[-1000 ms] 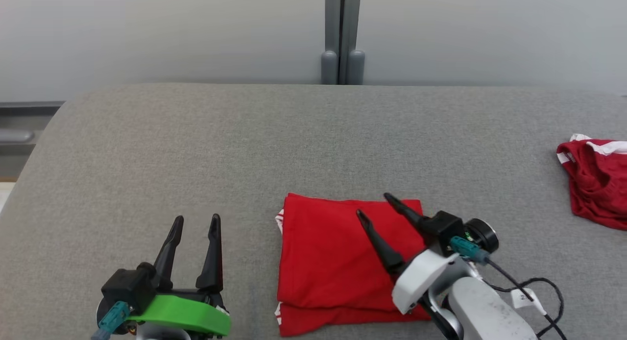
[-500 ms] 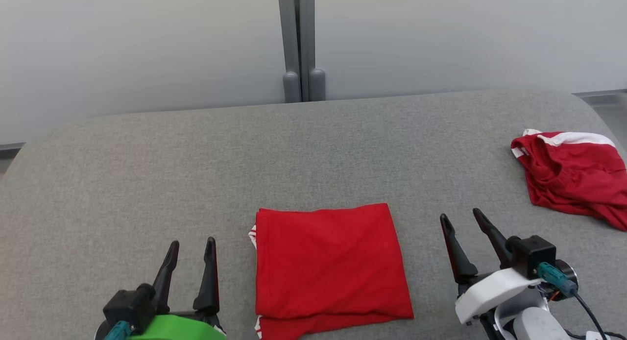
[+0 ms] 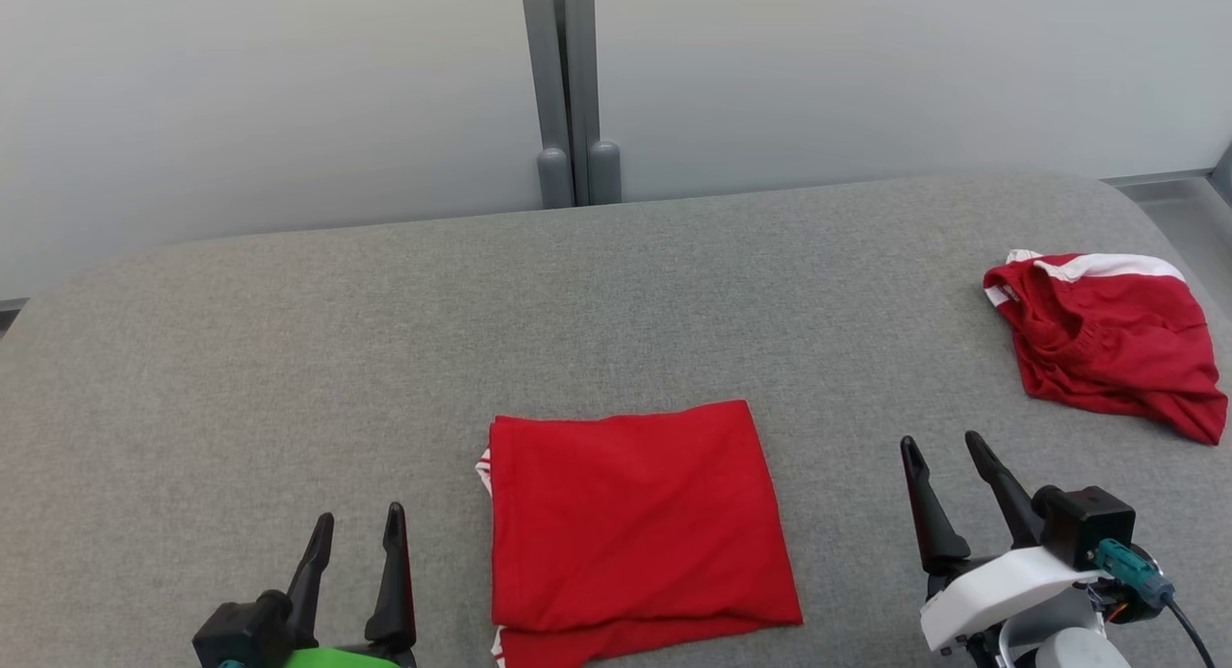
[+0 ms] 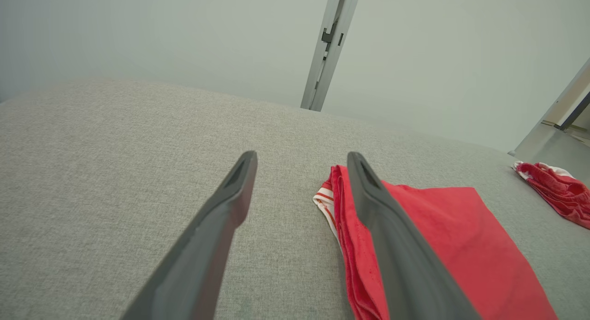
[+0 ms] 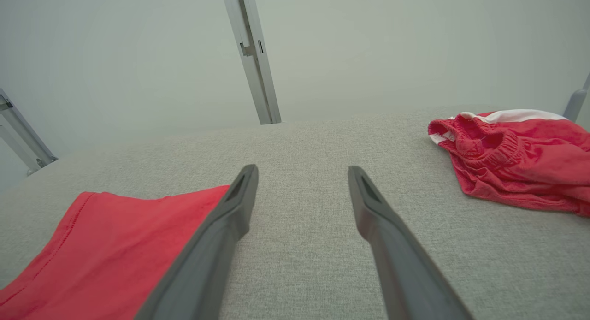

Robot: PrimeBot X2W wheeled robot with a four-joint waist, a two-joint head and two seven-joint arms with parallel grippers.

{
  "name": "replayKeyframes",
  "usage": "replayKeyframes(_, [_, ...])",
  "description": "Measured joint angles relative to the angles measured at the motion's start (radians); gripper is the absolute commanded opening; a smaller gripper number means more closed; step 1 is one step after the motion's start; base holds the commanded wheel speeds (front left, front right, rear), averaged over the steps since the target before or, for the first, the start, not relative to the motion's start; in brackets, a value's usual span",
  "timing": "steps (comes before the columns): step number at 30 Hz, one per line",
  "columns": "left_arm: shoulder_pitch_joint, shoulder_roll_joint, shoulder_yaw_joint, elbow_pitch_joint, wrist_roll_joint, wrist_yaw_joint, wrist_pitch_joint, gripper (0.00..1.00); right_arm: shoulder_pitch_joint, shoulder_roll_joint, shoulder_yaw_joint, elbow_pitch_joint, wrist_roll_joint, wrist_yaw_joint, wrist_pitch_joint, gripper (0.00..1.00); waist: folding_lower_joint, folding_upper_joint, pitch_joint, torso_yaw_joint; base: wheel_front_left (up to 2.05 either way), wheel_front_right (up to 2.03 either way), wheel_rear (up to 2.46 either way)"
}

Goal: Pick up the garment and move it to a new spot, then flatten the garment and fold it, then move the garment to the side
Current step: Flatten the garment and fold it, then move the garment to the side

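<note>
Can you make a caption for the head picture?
Folded red jersey lies between the left gripper and right gripper, both open, on grey cushion; red shorts lie apart.

Prob lab/test rm, bare pale wall (image 3: 241, 90), metal post (image 3: 568, 71), grey fabric worktop (image 3: 241, 341)

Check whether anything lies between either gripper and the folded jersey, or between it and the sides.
Nothing visible does. Bare grey surface separates the folded jersey from the open left gripper and the open right gripper. The red shorts lie at the far right, so a move that way might meet them; leftward looks free.
</note>
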Motion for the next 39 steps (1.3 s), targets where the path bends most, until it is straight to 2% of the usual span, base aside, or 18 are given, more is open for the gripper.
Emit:
replayKeyframes(21, [0.000, -0.004, -0.013, 0.022, 0.012, 0.000, 0.000, 1.00, 0.000, 0.000, 0.012, 0.035, 0.000, 0.000, 0.000, 1.00, 0.0000, 0.0000, -0.006, 0.018, 0.00, 0.00, 0.00])
replayKeyframes(29, [-0.002, -0.004, -0.021, 0.028, 0.013, 0.000, 0.000, 1.00, -0.064, 0.000, 0.036, 0.102, -0.053, 0.000, 0.001, 1.00, 0.0000, 0.0000, -0.007, 0.045, 0.00, 0.00, 0.00])
replayKeyframes(39, [-0.004, -0.005, -0.025, 0.032, 0.013, 0.000, 0.000, 1.00, -0.216, 0.000, 0.074, 0.237, -0.098, 0.000, 0.221, 1.00, 0.0000, 0.0000, 0.002, 0.099, 0.00, 0.00, 0.00])
